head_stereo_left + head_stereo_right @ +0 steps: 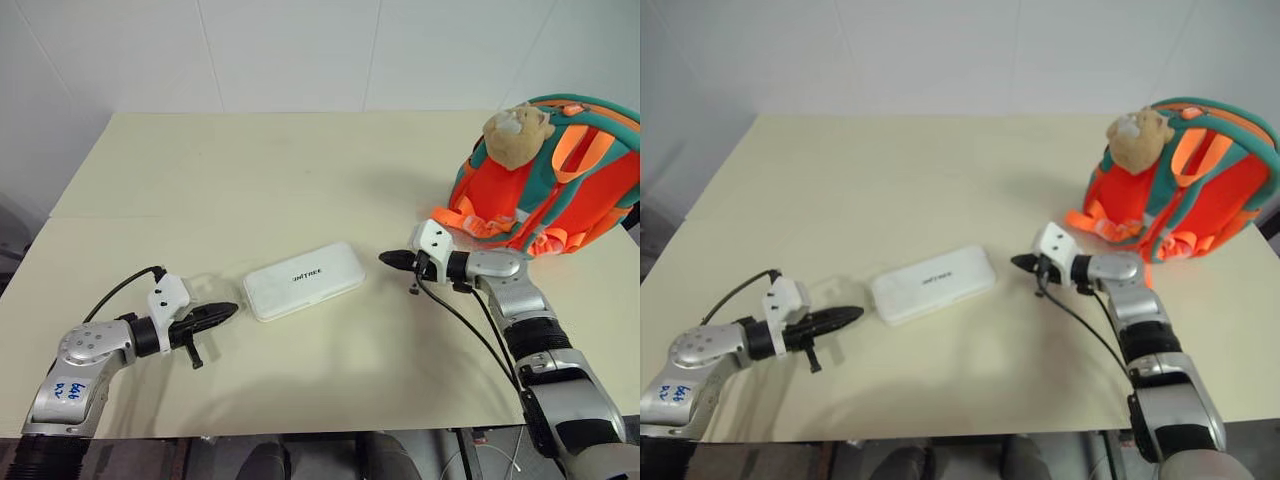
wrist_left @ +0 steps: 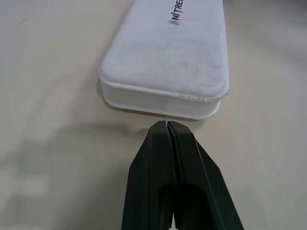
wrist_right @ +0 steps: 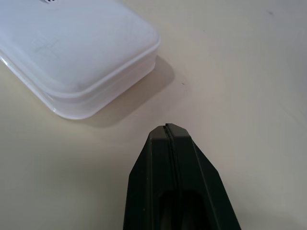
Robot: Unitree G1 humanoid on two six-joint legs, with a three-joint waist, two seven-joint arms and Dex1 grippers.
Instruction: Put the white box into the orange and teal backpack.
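Between both tools, white box (image 1: 304, 280) flat, long axis left-right

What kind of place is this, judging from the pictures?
Probably an indoor test or lab room. A plain cream table stands against a bare white panelled wall, and on it lie only a white box and an orange and teal backpack.

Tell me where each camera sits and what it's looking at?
Left eye view: on the head, looking down at the table; both arms show, left end effector and right end effector either side of the white box, the orange and teal backpack far right.
Right eye view: beside it, same scene.
Left wrist view: along its shut fingers at the box's end.
Right wrist view: along its shut fingers at a box corner.
All four share the box.
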